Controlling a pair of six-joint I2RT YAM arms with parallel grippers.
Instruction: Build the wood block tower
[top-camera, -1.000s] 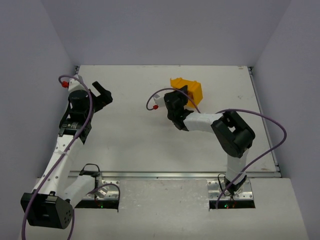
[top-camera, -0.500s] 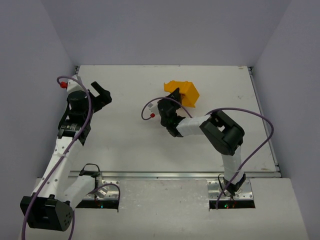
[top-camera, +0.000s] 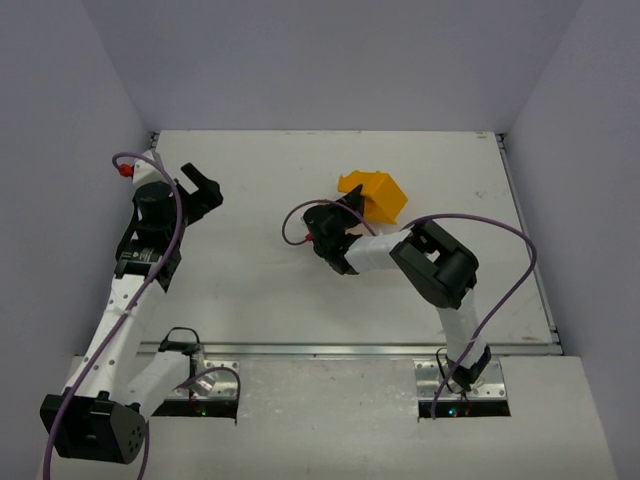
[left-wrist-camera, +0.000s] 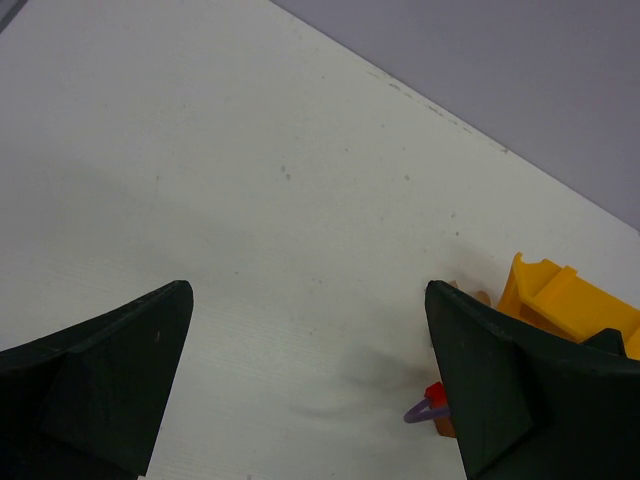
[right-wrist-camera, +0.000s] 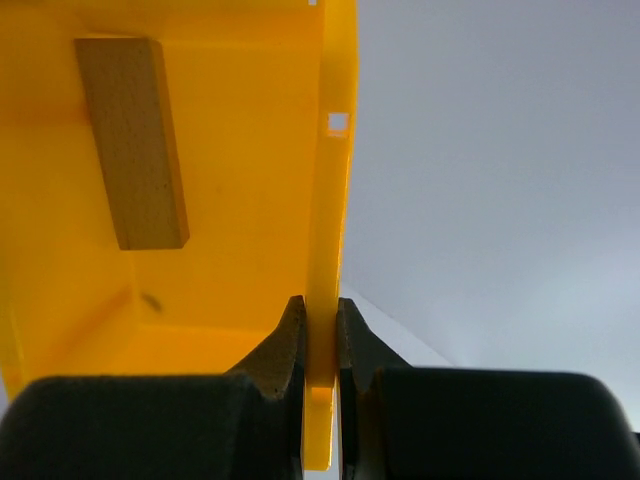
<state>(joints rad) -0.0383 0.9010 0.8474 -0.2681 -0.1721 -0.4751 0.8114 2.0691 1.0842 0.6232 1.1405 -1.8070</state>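
Observation:
My right gripper (top-camera: 352, 207) is shut on the side wall of a yellow plastic bin (top-camera: 378, 195), which it holds tilted at mid-table. In the right wrist view the jaws (right-wrist-camera: 321, 315) pinch the bin wall (right-wrist-camera: 330, 200), and a pale wooden bar (right-wrist-camera: 132, 140) lies against the bin's inner face. The left wrist view shows the bin (left-wrist-camera: 570, 300) at the right, with small tan wooden pieces (left-wrist-camera: 470, 293) peeking out beside my own finger. My left gripper (top-camera: 195, 188) stands open at the far left over bare table, nothing between its fingers (left-wrist-camera: 305, 290).
The white table (top-camera: 250, 260) is walled at the back and both sides. A purple cable with a red connector (top-camera: 310, 237) loops from the right wrist; it also shows low in the left wrist view as the red connector (left-wrist-camera: 433, 393).
The right arm has swung left and nearer, carrying the yellow bin and turning it. The left arm has barely moved and stays open.

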